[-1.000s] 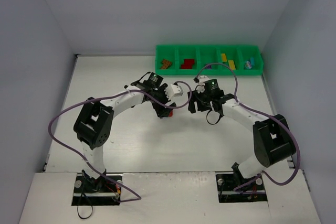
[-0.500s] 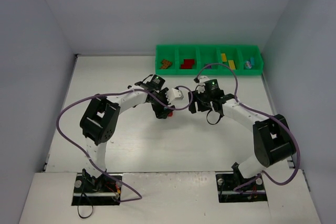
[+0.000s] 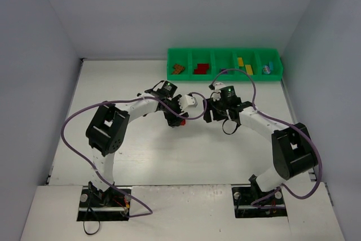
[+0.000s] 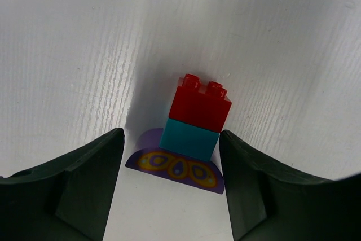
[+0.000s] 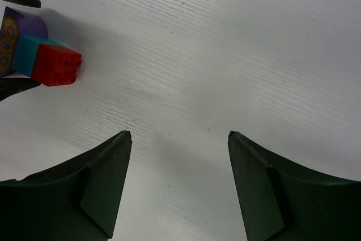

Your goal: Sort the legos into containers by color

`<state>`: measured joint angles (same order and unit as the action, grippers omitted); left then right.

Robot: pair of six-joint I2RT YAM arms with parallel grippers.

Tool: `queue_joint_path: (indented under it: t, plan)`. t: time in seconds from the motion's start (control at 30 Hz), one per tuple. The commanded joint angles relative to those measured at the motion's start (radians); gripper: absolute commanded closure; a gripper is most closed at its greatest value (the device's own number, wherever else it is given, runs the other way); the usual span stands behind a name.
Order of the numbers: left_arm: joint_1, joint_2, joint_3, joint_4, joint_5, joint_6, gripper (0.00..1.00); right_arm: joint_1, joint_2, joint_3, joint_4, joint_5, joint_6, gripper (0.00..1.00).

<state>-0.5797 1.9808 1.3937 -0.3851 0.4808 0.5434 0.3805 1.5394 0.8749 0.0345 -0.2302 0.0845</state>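
The left gripper (image 4: 171, 142) is reaching down over the white table (image 3: 141, 150), its fingers closed in to the width of a lego stack (image 4: 189, 138). They are pressing on the ends of its purple arched piece (image 4: 175, 167), with a teal brick and a red brick (image 4: 200, 105) sticking out beyond. The right gripper (image 5: 179, 136) is hovering just beside it with its fingers spread wide and holding nothing, while the green tray (image 3: 225, 78) is sitting well apart at the table's far edge, with bricks lying in five of its compartments.
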Motion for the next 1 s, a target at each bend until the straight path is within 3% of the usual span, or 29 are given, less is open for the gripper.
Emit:
queue_joint_path:
  t: [0.0,0.17,0.27,0.33,0.5,0.7,0.97]
  plan:
    - [-0.003,-0.027,0.028,0.028,0.045,0.018,0.39,-0.006,-0.048,0.001,0.028,-0.015,-0.003,0.34]
    - [-0.003,-0.008,0.054,-0.008,0.067,0.032,0.5,-0.006,-0.05,-0.001,0.028,-0.018,-0.003,0.35]
    - [-0.002,-0.016,0.048,-0.018,0.079,0.038,0.71,-0.006,-0.056,-0.001,0.028,-0.031,-0.005,0.38]
    - [-0.002,-0.036,0.044,-0.02,0.082,0.038,0.79,-0.006,-0.067,0.003,0.028,-0.046,-0.006,0.39]
    - [0.006,-0.163,-0.021,0.056,0.087,0.0,0.81,-0.006,-0.07,0.05,0.027,-0.15,0.053,0.37]
    - [0.026,-0.373,-0.16,0.271,0.058,-0.109,0.81,-0.006,-0.045,0.139,0.062,-0.374,0.225,0.22]
    - [0.041,-0.553,-0.306,0.44,0.056,-0.223,0.81,0.023,-0.025,0.231,0.179,-0.514,0.383,0.21]
